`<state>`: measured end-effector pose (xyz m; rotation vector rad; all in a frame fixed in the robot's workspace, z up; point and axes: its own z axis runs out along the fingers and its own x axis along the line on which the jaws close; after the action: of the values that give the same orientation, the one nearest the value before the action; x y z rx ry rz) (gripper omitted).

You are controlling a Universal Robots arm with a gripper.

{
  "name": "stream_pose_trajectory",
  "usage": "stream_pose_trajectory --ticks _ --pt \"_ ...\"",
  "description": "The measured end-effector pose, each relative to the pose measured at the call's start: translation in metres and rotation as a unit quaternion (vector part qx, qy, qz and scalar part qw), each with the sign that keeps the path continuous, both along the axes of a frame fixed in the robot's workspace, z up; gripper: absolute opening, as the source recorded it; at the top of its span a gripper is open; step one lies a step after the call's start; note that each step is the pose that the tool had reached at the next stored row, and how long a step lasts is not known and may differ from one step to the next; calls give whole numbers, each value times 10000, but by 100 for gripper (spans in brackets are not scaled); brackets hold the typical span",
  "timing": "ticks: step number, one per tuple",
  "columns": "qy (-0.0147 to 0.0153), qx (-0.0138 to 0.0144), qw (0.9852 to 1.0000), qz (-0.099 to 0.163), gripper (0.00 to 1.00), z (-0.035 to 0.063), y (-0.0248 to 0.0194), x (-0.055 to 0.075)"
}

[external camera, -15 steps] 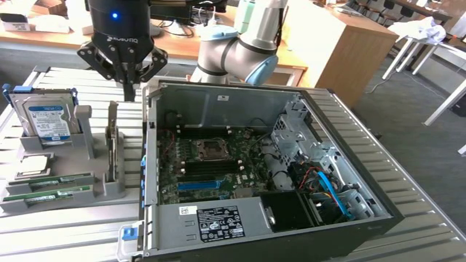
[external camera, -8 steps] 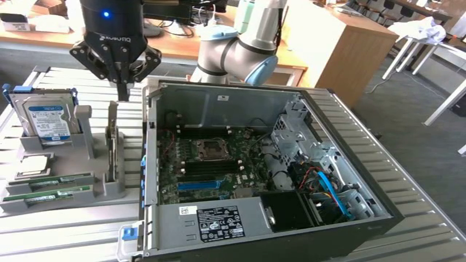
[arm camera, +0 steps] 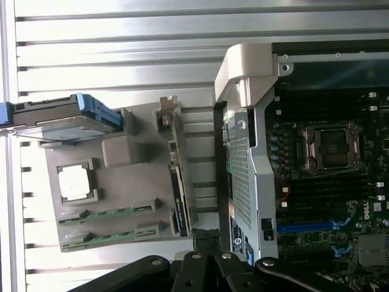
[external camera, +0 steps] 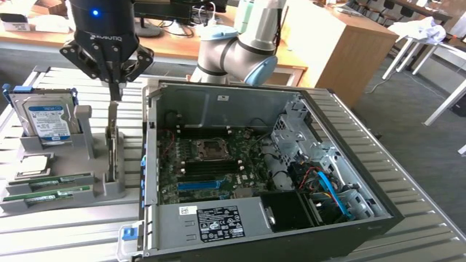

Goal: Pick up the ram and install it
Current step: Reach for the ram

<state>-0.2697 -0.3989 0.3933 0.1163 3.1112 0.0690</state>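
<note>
Count on the slatted metal table [external camera: 73, 232]: 1 open PC case [external camera: 218, 103], 1 grey parts holder [external camera: 102, 188], 1 robot arm [external camera: 240, 54] w/ 1 gripper [external camera: 117, 91].

In the holder:
- **HDD:** 1 hard drive [external camera: 47, 117], standing upright at the far end.
- **CPU:** 1 CPU chip [external camera: 33, 164], flat in its pocket.
- **Card:** 1 dark expansion card [external camera: 111, 144], standing on edge on the side nearest the case.
- **RAM:** 2 green sticks standing on their long edges in side-by-side slots. The inner RAM stick [external camera: 52, 182] sat next to the CPU chip. The outer RAM stick [external camera: 47, 195] sat by the holder's front edge.

Inside the case, the motherboard showed 1 CPU socket [external camera: 211, 148] and 1 blue slot [external camera: 200, 184]. 1 power supply [external camera: 211, 221] w/ a label sat at the near end.

The gripper's fingers were pinched fully together, w/ nothing between them. It hung beside the expansion card, tips well above it and not touching it. It was well apart from both RAM sticks, which sat untouched in the holder and not in the case.

The wrist view looked down on the same holder, w/ the closed fingers [arm camera: 200, 267] at the frame edge near the card.
</note>
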Motion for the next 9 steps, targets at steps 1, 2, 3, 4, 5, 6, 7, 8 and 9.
stream_pose_trajectory --ticks 1,2,3,4,5,6,7,8,9 --pt "0 -1 10000 0 10 1 0 -15" --pt "0 0 10000 0 10 0 0 -32" --pt "0 0 10000 0 10 0 0 -47" --pt "0 0 10000 0 10 0 0 -62" --pt "0 0 10000 0 10 0 0 -76" --pt "0 0 10000 0 10 0 0 -92" --pt "0 0 10000 0 10 0 0 -111" --pt "0 0 10000 -1 10 0 0 -130" --pt "0 0 10000 0 10 0 0 -148"
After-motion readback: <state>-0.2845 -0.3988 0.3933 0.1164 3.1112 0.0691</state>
